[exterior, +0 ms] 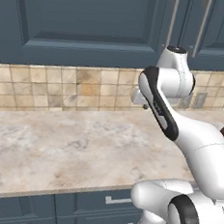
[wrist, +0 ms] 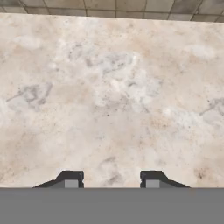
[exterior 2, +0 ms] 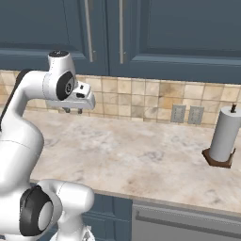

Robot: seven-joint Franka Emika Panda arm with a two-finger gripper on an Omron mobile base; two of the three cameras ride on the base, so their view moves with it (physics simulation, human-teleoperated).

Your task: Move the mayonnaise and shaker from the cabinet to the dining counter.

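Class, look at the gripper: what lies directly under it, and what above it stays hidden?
Under the gripper lies bare marble-look counter, backed by tan tiles. Its jaws stand apart, holding nothing. Above, the cabinet doors are shut, so whatever is inside is covered.

The marble-look counter [exterior 2: 141, 160], backed by tan tiles, runs wide and pale beneath the closed dark blue-grey cabinet doors, and at its right end a white paper towel roll [exterior 2: 225, 135] stands upright on a small dark brown base.
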